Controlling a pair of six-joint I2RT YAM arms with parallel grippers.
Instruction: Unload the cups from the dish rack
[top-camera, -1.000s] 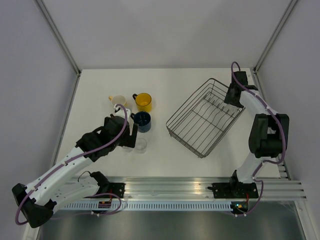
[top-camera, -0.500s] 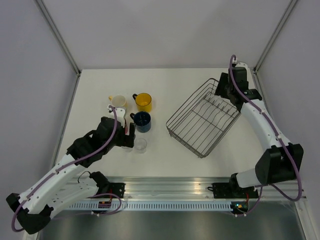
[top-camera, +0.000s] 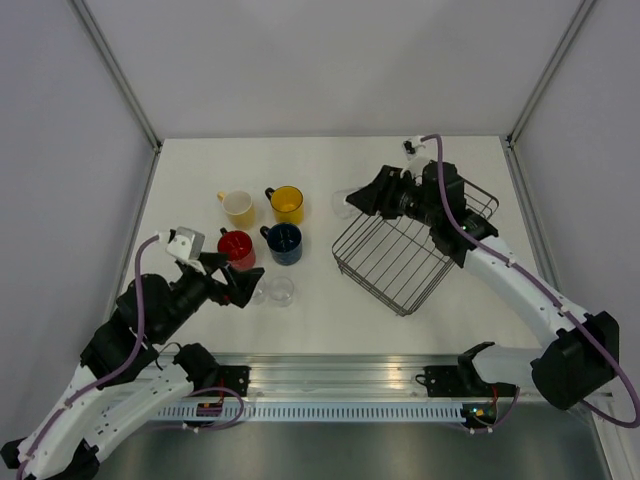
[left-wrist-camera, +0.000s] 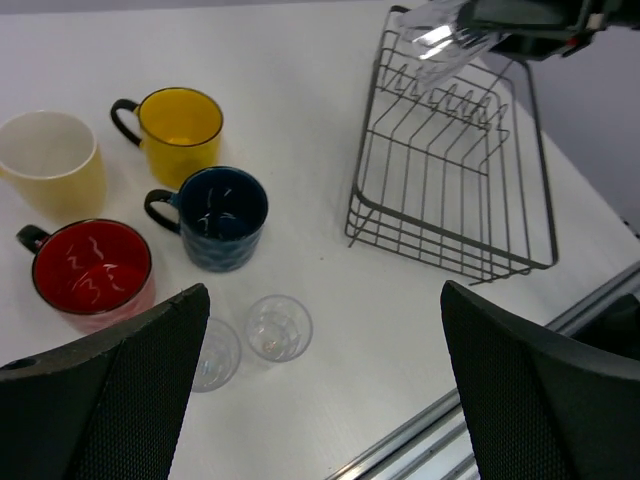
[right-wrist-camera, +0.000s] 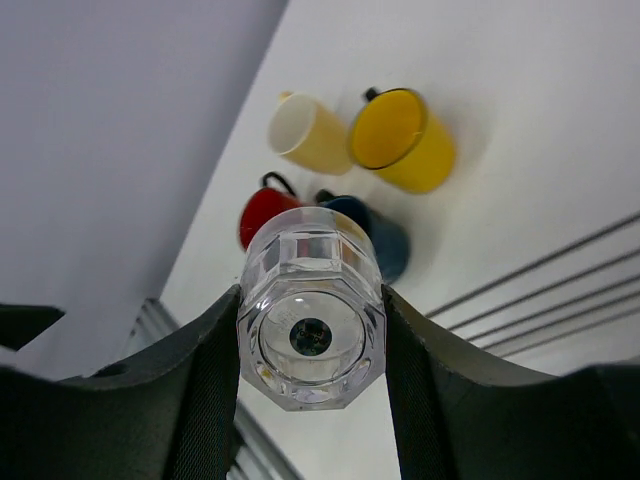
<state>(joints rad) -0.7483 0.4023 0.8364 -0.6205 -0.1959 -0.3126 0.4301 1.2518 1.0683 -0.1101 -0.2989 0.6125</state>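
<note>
My right gripper (top-camera: 358, 203) is shut on a clear glass tumbler (top-camera: 344, 204) and holds it in the air over the far left corner of the dark wire dish rack (top-camera: 368, 284). In the right wrist view the tumbler (right-wrist-camera: 311, 325) sits base-on between the pads. The pale yellow (top-camera: 238, 207), bright yellow (top-camera: 287, 203), red (top-camera: 236, 246) and dark blue (top-camera: 284, 241) mugs stand on the table left of the rack. Two more tumblers (left-wrist-camera: 278, 327) (left-wrist-camera: 213, 353) stand in front of the mugs. My left gripper (left-wrist-camera: 320, 400) is open and empty, above and just near of them.
The rack (left-wrist-camera: 450, 255) shows no cups inside it. The aluminium rail (top-camera: 400, 375) runs along the table's near edge. Grey walls close in the left, far and right sides.
My right gripper has swung from the rack's far right corner to its left side, carrying the glass tumbler. My left arm has risen and turned, uncovering the red mug.
</note>
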